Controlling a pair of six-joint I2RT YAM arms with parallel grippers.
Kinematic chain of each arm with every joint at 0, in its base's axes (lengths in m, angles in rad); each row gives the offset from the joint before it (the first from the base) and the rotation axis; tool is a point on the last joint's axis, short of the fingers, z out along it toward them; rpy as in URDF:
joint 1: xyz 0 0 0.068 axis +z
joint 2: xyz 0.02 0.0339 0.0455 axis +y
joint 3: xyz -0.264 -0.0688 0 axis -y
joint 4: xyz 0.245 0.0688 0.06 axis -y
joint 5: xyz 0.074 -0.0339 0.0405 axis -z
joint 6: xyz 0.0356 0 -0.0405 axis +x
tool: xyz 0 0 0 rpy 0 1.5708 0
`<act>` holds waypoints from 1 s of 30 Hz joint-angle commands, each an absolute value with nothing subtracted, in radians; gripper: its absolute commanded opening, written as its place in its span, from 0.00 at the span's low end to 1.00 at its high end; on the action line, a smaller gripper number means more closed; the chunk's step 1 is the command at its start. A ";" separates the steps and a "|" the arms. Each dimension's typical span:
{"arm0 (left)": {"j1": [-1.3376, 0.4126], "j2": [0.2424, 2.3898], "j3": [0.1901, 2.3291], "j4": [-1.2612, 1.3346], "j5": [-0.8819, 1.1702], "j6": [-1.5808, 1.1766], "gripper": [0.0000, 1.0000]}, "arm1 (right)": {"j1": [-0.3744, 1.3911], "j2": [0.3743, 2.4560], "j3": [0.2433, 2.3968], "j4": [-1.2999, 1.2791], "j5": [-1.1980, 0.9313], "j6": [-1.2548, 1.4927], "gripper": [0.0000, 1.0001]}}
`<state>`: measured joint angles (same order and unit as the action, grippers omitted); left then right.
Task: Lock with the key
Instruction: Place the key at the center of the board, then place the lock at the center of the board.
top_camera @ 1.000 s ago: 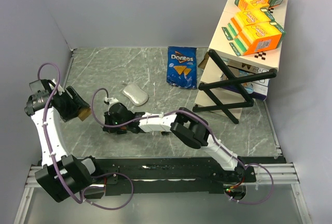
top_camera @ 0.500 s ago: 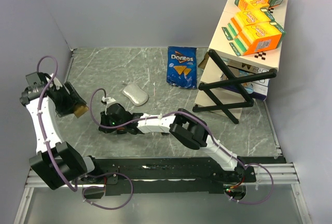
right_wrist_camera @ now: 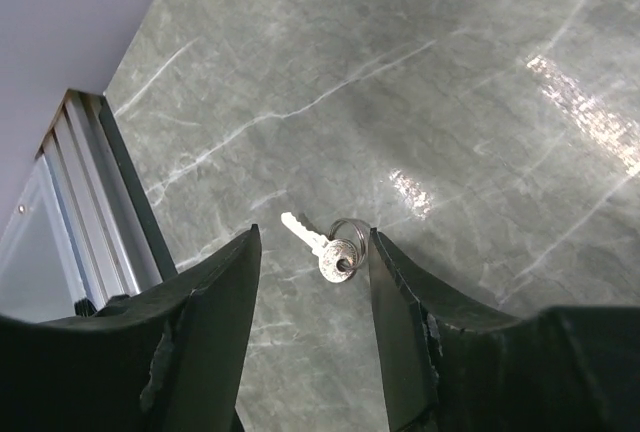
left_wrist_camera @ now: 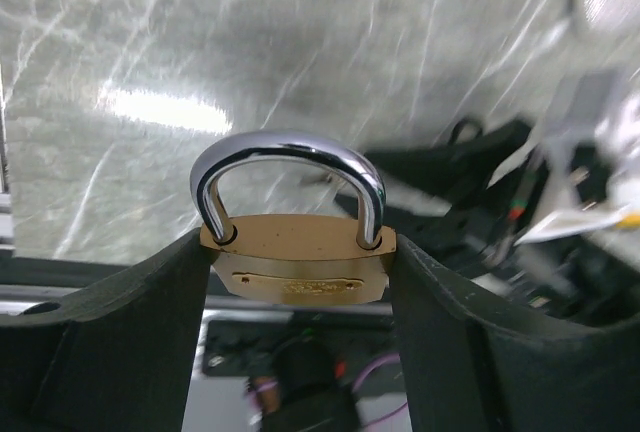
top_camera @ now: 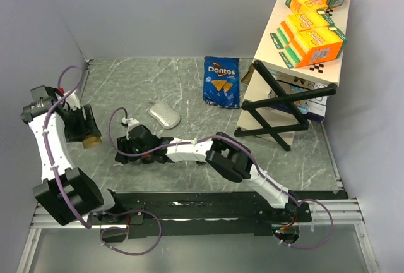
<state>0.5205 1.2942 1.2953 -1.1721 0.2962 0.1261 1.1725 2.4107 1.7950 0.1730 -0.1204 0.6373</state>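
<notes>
A brass padlock [left_wrist_camera: 297,257] with a silver shackle [left_wrist_camera: 290,149] sits clamped between the fingers of my left gripper [left_wrist_camera: 298,252], and both shackle legs enter the body. From above, that left gripper [top_camera: 87,135] hangs at the table's left side with the padlock [top_camera: 93,141] at its tip. A small silver key [right_wrist_camera: 322,242] on a ring lies flat on the marble. My right gripper [right_wrist_camera: 313,240] hovers over the key, open, one finger on each side and neither touching it. In the top view the right gripper [top_camera: 122,154] hides all but the end of the key.
A pale wrapped sponge [top_camera: 165,115] lies behind the right gripper. Farther back is a blue Doritos bag [top_camera: 221,81]. A folding stand [top_camera: 287,105] with orange boxes [top_camera: 314,42] fills the right rear. Grey walls close the left side, and a black rail [top_camera: 208,206] runs along the near edge.
The right gripper has barely moved, but its jaws have parted. The left arm has drawn back to the left with the padlock.
</notes>
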 commanded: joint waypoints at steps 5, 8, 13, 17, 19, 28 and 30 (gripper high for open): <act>0.528 1.279 1.160 -1.218 0.278 0.333 0.01 | 1.167 2.341 1.818 0.230 -0.160 0.540 0.53; 0.526 1.292 1.099 -1.195 0.259 0.377 0.01 | 1.169 2.323 1.789 0.230 -0.167 0.538 0.53; 0.522 1.301 1.026 -1.151 0.210 0.426 0.01 | 1.155 2.238 1.689 0.259 -0.181 0.506 0.54; 0.509 1.360 1.008 -1.120 0.190 0.416 0.01 | 1.146 2.184 1.640 0.265 -0.187 0.466 0.57; 0.493 1.384 1.000 -1.095 0.169 0.411 0.01 | 1.137 2.152 1.628 0.259 -0.201 0.462 0.61; 0.422 1.541 0.997 -0.986 0.054 0.347 0.02 | 1.109 2.039 1.551 0.256 -0.213 0.420 0.69; 0.422 1.569 0.999 -0.973 0.026 0.333 0.02 | 1.103 2.017 1.537 0.256 -0.219 0.423 0.70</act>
